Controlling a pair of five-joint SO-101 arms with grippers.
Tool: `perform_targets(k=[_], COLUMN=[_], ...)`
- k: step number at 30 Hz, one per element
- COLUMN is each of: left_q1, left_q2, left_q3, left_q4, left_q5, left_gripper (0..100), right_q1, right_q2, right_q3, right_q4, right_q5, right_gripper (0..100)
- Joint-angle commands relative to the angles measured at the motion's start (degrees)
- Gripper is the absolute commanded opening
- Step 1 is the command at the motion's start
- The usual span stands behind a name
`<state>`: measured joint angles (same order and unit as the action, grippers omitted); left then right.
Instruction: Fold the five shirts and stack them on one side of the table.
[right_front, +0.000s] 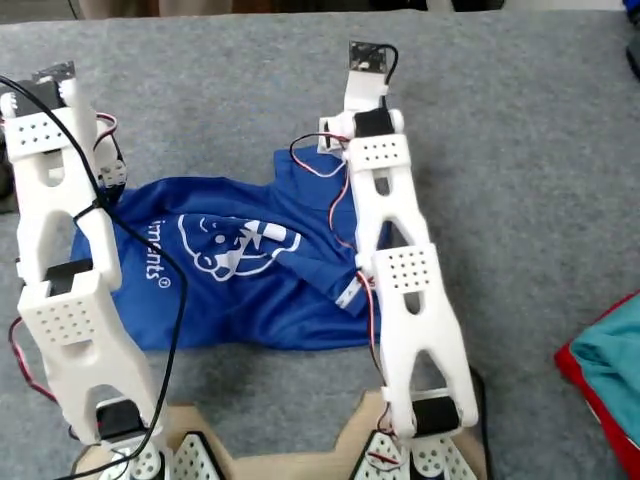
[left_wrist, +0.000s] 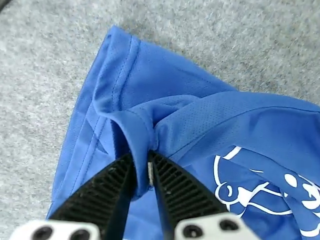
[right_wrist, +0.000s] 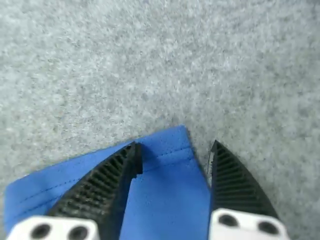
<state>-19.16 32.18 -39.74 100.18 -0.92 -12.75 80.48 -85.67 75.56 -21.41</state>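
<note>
Left gripper is clamped down narrow on a pinched-up ridge of the blue shirt. It's right next to a double-stitched hem, with nothing but fabric between the jaws. The right gripper is spread fairly wide and straddles a hemmed corner of the same shirt. One finger is over the blue and the other is over the grey table cover just beside that corner, so it's not holding anything. From above, the shirt lies mostly flat with its long axis running from one gripper across to the other. The white print faces up and is turned sideways, and honestly I can't tell which end is the collar. The left arm and right arm are both stretched forward with their wrists tipped down, and the right one crosses over its end of the shirt. Well off past the right gripper's side there's a teal and red cloth pile.
</note>
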Motion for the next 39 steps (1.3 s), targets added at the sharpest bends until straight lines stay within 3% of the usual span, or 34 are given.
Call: perform_targets(k=[1, 7, 20, 31, 39], left_q1=[0.0, -0.1, 0.0, 0.2, 0.7], left_q2=[-3.5, -3.5, -3.5, -4.1, -4.2], left_q3=[-0.1, -0.1, -0.1, -1.0, -15.3], left_q4=[-0.3, -0.3, -0.3, -2.3, 0.5], left_q5=[-0.2, -0.2, -0.2, 4.4, 7.4], left_gripper=[2, 2, 2, 2, 2], right_q1=[0.7, 0.9, 2.9, 4.5, 5.6], right_q2=[0.2, 0.4, -1.0, -17.7, -33.1], right_q3=[-2.7, -2.6, -4.4, -8.6, -8.6], right_q4=[0.0, -1.7, -0.4, 8.6, 12.9], right_q5=[0.1, 0.1, 0.1, -1.1, -0.8], right_gripper=[20.2, 0.4, 0.5, 0.5, 0.5])
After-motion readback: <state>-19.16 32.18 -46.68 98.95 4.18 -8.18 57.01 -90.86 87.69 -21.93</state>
